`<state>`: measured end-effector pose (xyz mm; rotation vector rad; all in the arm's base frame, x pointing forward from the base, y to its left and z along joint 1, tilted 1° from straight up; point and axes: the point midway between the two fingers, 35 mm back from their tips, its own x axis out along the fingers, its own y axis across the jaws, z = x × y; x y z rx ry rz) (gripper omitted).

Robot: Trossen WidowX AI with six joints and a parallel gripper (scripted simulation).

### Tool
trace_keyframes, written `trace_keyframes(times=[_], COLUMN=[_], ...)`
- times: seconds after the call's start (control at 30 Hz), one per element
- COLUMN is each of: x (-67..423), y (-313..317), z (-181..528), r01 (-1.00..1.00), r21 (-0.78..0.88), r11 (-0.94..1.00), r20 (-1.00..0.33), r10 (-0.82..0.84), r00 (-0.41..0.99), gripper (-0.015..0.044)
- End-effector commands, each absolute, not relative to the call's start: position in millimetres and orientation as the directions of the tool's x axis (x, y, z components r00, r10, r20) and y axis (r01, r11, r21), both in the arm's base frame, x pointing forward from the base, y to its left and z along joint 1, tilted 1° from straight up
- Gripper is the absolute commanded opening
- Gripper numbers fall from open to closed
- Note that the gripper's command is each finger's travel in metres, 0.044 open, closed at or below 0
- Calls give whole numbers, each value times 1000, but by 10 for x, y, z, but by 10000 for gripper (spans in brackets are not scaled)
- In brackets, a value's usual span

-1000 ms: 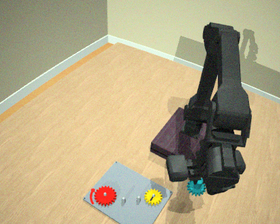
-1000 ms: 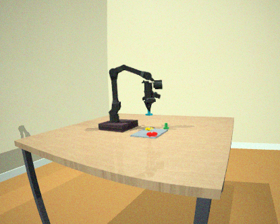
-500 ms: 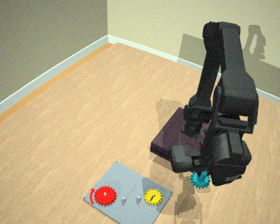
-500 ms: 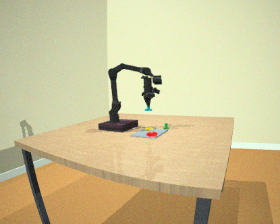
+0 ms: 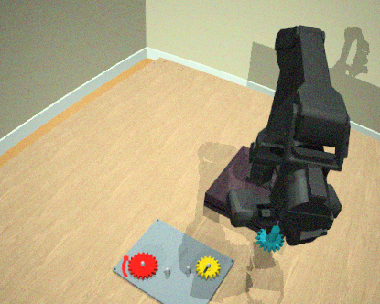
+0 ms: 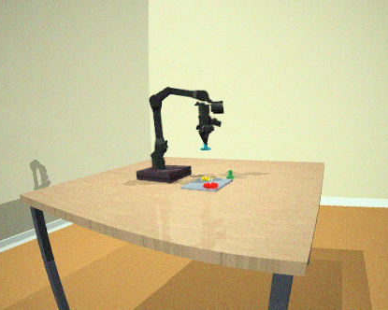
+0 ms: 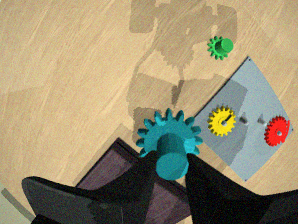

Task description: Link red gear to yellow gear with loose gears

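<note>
Two bare pegs (image 5: 168, 272) (image 7: 261, 120) — gap between red gear (image 5: 143, 266) (image 6: 210, 186) (image 7: 277, 131) and yellow gear (image 5: 208, 267) (image 6: 206, 178) (image 7: 221, 121) | above — open air

Gears: red (image 5: 143, 266) (image 6: 210, 186) (image 7: 276, 131); yellow with a black stripe (image 5: 208, 267) (image 6: 206, 178) (image 7: 221, 121); teal (image 5: 270, 239) (image 6: 205, 148) (image 7: 170, 136); green (image 6: 230, 175) (image 7: 219, 48). Board (image 5: 170, 243) (image 6: 194, 185) (image 7: 250, 90): blue-grey; arrow (image 5: 123, 266), red. Pegs (image 5: 168, 272) (image 7: 261, 119): grey. Tool (image 6: 205, 144) (image 7: 170, 157): black. Counter (image 5: 102, 183) (image 6: 174, 215) (image 7: 75, 90): light tan, streaked with wood grain. Walls (image 5: 225, 37) (image 6: 267, 70): pale yellow-green. Floor (image 6: 356, 229): orange-brown.
</note>
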<state>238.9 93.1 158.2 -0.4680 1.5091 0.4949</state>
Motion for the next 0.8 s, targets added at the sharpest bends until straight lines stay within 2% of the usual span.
trace_keyframes(times=[0.0,0.77], x=[2484,2887], y=[877,487], z=[1554,1331], r01=[-577,-579], r21=[12,6], r11=[817,815], r20=[-1000,-1000], r10=[19,17], r00=[6,13], gripper=[0,0])
